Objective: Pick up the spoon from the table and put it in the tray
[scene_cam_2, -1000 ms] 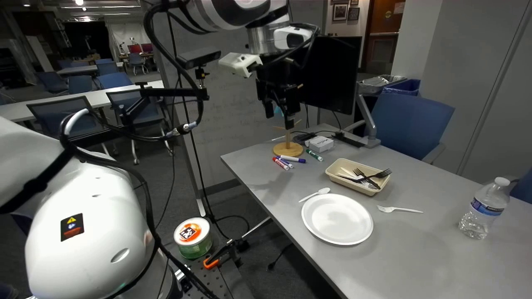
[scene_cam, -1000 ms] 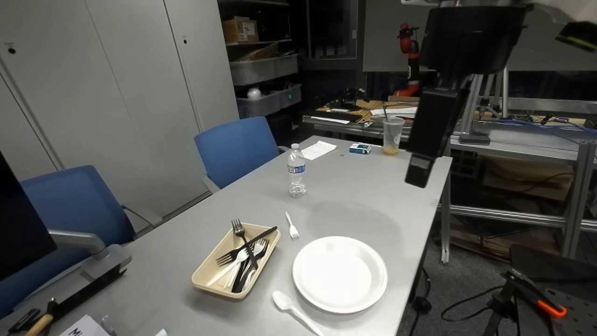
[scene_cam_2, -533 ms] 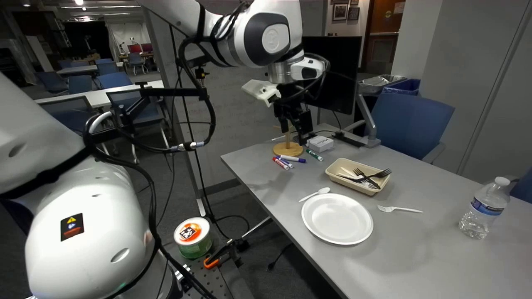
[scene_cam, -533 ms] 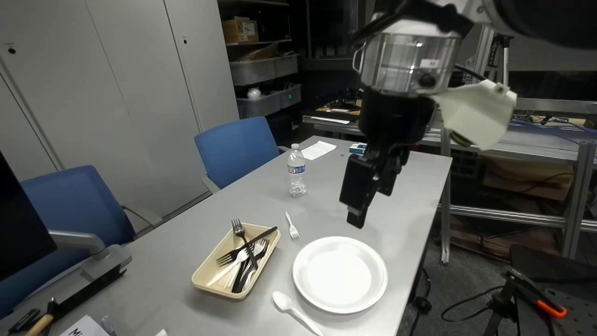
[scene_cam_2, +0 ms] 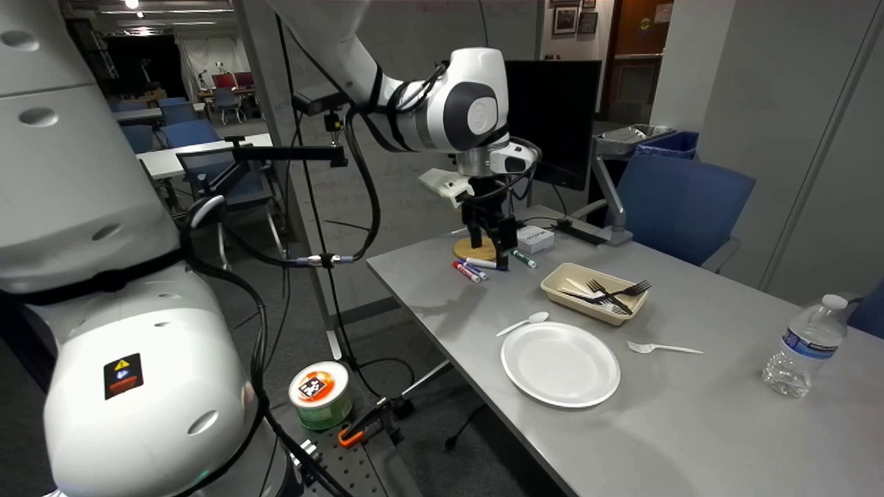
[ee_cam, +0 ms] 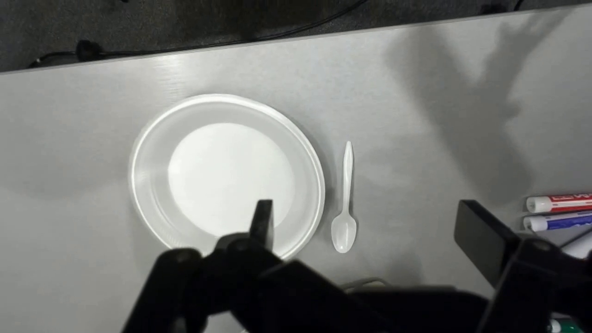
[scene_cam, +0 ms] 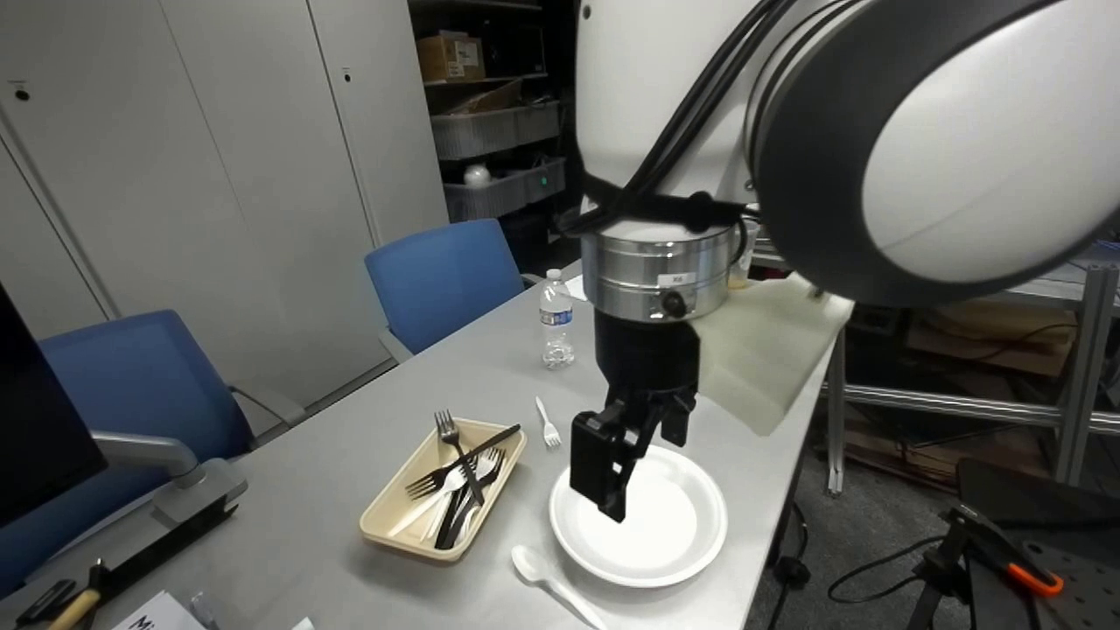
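Observation:
The white plastic spoon lies flat on the light grey table, beside the round plate. It also shows in both exterior views. The tan tray stands near it and holds several dark and white utensils. The tray shows whole in an exterior view; in the wrist view only a bit of its rim shows behind the gripper. My gripper is open and empty, its fingers wide apart, with the spoon between them in that view. In an exterior view, the gripper hangs above the table.
A white plate lies close beside the spoon. A white fork lies beyond the tray. A water bottle stands farther off. Markers, a white box and a monitor are at the table's end.
The arm has swung in over the table and the gripper has come down towards the plate and spoon. The spoon, tray and plate have not moved.

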Robot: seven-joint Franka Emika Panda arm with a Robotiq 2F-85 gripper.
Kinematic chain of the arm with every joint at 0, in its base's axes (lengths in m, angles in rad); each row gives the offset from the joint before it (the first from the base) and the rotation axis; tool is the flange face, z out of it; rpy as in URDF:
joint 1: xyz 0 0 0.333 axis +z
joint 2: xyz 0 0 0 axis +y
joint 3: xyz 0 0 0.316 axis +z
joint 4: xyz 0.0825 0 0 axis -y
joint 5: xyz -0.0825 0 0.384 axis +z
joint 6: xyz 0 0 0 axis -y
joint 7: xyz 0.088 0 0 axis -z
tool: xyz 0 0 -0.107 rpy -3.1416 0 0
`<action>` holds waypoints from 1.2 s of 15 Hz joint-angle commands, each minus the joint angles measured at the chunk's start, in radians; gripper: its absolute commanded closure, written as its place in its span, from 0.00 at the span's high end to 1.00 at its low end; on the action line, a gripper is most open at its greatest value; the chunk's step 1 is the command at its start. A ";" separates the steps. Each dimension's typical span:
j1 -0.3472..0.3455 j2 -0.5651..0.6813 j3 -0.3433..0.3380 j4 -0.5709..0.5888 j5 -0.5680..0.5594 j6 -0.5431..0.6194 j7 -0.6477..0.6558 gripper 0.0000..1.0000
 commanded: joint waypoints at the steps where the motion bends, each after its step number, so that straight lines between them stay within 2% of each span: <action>1: 0.028 0.016 -0.025 0.013 -0.005 -0.003 0.006 1.00; 8: 0.021 0.089 -0.052 0.056 -0.050 0.000 0.011 1.00; 18: 0.063 0.269 -0.089 0.108 -0.125 0.047 -0.034 1.00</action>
